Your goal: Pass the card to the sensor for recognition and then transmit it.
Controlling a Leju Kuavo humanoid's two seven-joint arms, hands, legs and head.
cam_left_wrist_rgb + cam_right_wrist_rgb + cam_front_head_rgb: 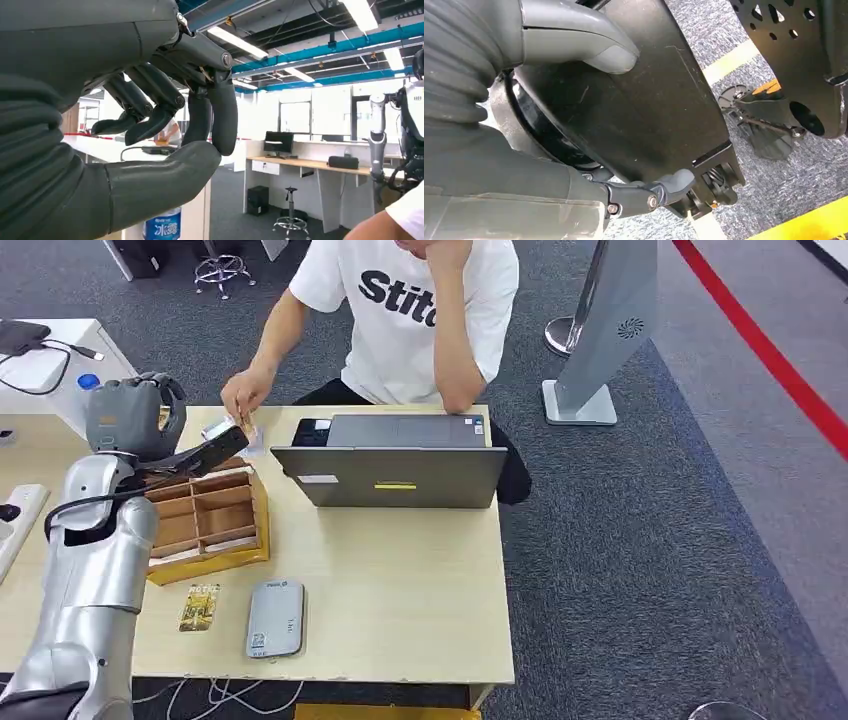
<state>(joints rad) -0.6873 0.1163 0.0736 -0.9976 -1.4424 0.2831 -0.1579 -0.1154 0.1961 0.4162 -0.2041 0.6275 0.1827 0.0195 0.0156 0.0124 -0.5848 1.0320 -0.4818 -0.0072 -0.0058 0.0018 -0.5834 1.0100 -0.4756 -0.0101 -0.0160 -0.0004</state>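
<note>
We take the wooden organizer (205, 520) on the desk (400, 580) as our landmark. The left hand (135, 415) is raised just behind the organizer's far corner, reaching toward the seated person's hand (243, 398). In the left wrist view its fingers (165, 107) curl inward toward the thumb with nothing visible between them, so we log it as closed and empty. The person's hand pinches a small pale card (228, 428) just past the organizer's far edge, beside the laptop (395, 465); we judge this to be the task's card, now in the person's keeping. The grey sensor (275, 618) lies on the near side of the organizer, close to the desk's front edge, with a second, yellowish card (200, 607) just beside it. The right hand (624, 55) hangs by the robot's body over the floor; it is open. Judgement: handover appears essentially complete; only retracting the left arm looks left.
</note>
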